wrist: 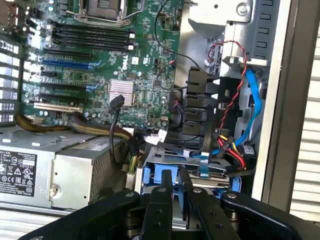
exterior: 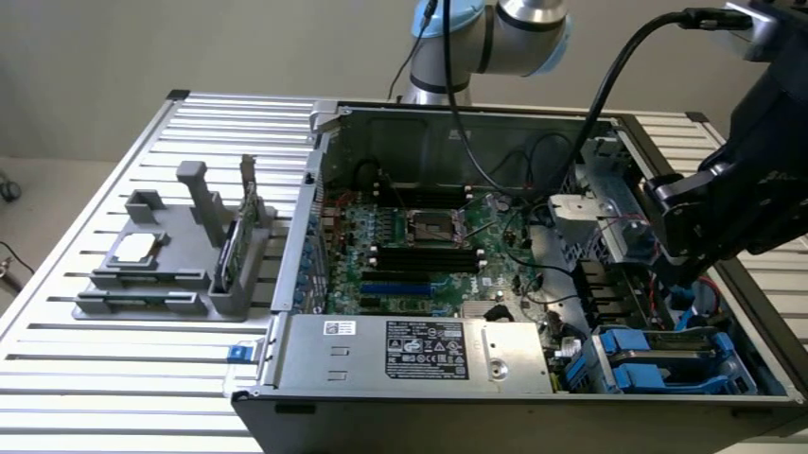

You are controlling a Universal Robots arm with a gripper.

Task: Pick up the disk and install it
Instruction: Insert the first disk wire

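Disk: the disk (exterior: 657, 357) (wrist: 165, 177) lies flat in the corner bay of the open computer case (exterior: 316, 180), directly under the jaws. Its blue carrier shows on both sides of them, and silver metal shows in the slit between.
Jaws: the gripper (exterior: 684, 284) (wrist: 174, 186) is closed above the disk. Its two black fingers (wrist: 159, 205) are drawn close together and hover over the blue front piece of the carrier.
Cables: red, blue and black leads (wrist: 235, 145) run down into the bay just beyond the jaws, close to the far end of the disk.
Black bracket: a black plastic block (wrist: 197, 100) stands upright just past the disk, farther from the jaws than the leads.
Power supply: a long grey box (exterior: 417, 352) (wrist: 50, 172) with a black-and-white label sits beside the jaws, next to the disk's bay.
Motherboard: the green board (exterior: 417, 241) (wrist: 100, 65) lies on the case floor, well beyond the jaws, with dark memory slots and an empty processor socket.
Tray: a grey tray (exterior: 165, 274) with a small silver chip (exterior: 135, 248) stands outside the case, far from the jaws, on the exterior view's left.
Table: a white slatted table (exterior: 114, 378) carries the case and the tray.
Arm: the arm (exterior: 505, 28) rises behind the case, and a thick black cable (exterior: 606, 85) runs to the wrist above the jaws.
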